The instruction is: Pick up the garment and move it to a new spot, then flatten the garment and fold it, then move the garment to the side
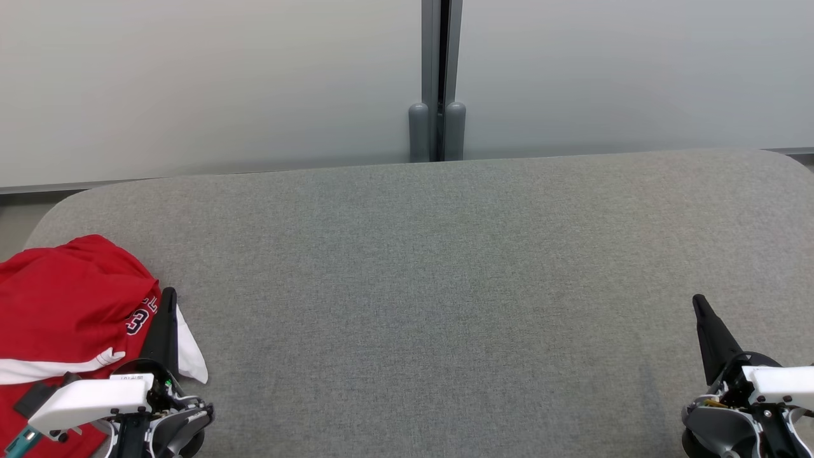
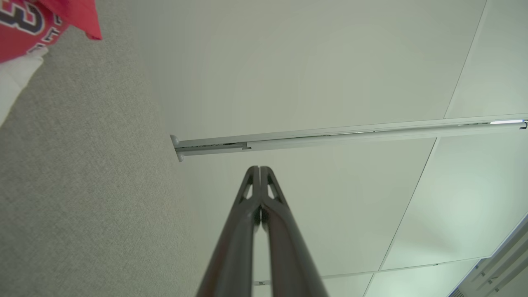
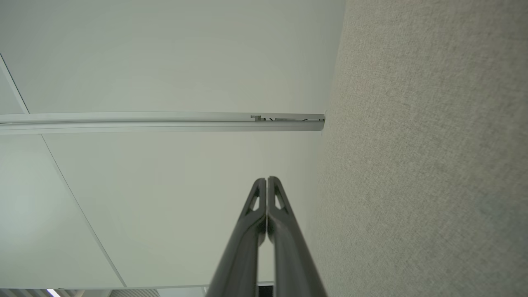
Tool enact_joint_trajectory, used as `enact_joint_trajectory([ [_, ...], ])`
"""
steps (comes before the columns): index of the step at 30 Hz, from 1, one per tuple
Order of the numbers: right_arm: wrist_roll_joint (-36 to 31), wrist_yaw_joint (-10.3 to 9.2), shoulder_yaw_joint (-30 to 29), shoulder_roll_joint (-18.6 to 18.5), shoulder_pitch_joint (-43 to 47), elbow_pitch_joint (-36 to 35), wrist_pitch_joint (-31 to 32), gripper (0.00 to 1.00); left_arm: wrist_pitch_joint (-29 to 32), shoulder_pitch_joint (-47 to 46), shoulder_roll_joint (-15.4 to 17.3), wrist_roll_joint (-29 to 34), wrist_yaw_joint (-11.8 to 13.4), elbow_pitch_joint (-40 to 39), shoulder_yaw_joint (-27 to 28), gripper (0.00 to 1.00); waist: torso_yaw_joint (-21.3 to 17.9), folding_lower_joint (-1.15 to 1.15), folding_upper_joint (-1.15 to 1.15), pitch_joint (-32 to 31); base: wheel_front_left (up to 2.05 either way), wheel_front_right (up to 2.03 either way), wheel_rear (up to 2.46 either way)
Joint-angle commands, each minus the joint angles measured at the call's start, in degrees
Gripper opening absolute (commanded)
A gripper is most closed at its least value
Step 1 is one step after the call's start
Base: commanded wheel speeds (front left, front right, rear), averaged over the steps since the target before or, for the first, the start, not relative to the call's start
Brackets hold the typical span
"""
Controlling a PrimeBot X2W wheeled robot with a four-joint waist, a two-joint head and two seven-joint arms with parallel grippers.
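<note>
On the grey table (image 1: pixel 445 286), the garment (image 1: pixel 63 305) lies beside the closed left hand (image 1: pixel 168 296), right hand (image 1: pixel 699 301) closed.

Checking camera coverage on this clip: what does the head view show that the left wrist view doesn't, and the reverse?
Head view adds: the right gripper, low at the right, and most of the red garment heap. Left wrist view adds: wall panel seams higher up and the left gripper with fingertips pressed together. Shared: the garment's number 3, the grey surface, the wall post, the left gripper.
</note>
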Motion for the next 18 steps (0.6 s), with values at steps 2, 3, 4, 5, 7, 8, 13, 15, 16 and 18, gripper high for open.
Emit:
enact_joint_trajectory([
  [2, 0.1, 0.03, -0.1, -0.3, -0.3, -0.2, 0.1, 0.0, 0.1, -0.8, 0.3, 0.0, -0.2, 0.0, 0.2, 0.0, 0.0, 0.0, 0.0, 0.0, 0.0, 0.0, 0.0],
  [3, 0.1, 0.03, -0.1, -0.3, -0.3, -0.2, 0.1, 0.0, 0.1, -0.8, 0.3, 0.0, -0.2, 0.0, 0.2, 0.0, 0.0, 0.0, 0.0, 0.0, 0.0, 0.0, 0.0],
  [4, 0.1, 0.03, -0.1, -0.3, -0.3, -0.2, 0.1, 0.0, 0.1, -0.8, 0.3, 0.0, -0.2, 0.0, 0.2, 0.0, 0.0, 0.0, 0.0, 0.0, 0.0, 0.0, 0.0],
  [5, 0.1, 0.03, -0.1, -0.3, -0.3, -0.2, 0.1, 0.0, 0.1, -0.8, 0.3, 0.0, -0.2, 0.0, 0.2, 0.0, 0.0, 0.0, 0.0, 0.0, 0.0, 0.0, 0.0],
  [7, 0.1, 0.03, -0.1, -0.3, -0.3, -0.2, 0.1, 0.0, 0.1, -0.8, 0.3, 0.0, -0.2, 0.0, 0.2, 0.0, 0.0, 0.0, 0.0, 0.0, 0.0, 0.0, 0.0],
  [8, 0.1, 0.03, -0.1, -0.3, -0.3, -0.2, 0.1, 0.0, 0.1, -0.8, 0.3, 0.0, -0.2, 0.0, 0.2, 0.0, 0.0, 0.0, 0.0, 0.0, 0.0, 0.0, 0.0],
  [13, 0.1, 0.03, -0.1, -0.3, -0.3, -0.2, 0.1, 0.0, 0.1, -0.8, 0.3, 0.0, -0.2, 0.0, 0.2, 0.0, 0.0, 0.0, 0.0, 0.0, 0.0, 0.0, 0.0],
  [15, 0.1, 0.03, -0.1, -0.3, -0.3, -0.2, 0.1, 0.0, 0.1, -0.8, 0.3, 0.0, -0.2, 0.0, 0.2, 0.0, 0.0, 0.0, 0.0, 0.0, 0.0, 0.0, 0.0],
  [16, 0.1, 0.03, -0.1, -0.3, -0.3, -0.2, 0.1, 0.0, 0.1, -0.8, 0.3, 0.0, -0.2, 0.0, 0.2, 0.0, 0.0, 0.0, 0.0, 0.0, 0.0, 0.0, 0.0],
  [18, 0.1, 0.03, -0.1, -0.3, -0.3, -0.2, 0.1, 0.0, 0.1, -0.8, 0.3, 0.0, -0.2, 0.0, 0.2, 0.0, 0.0, 0.0, 0.0, 0.0, 0.0, 0.0, 0.0],
])
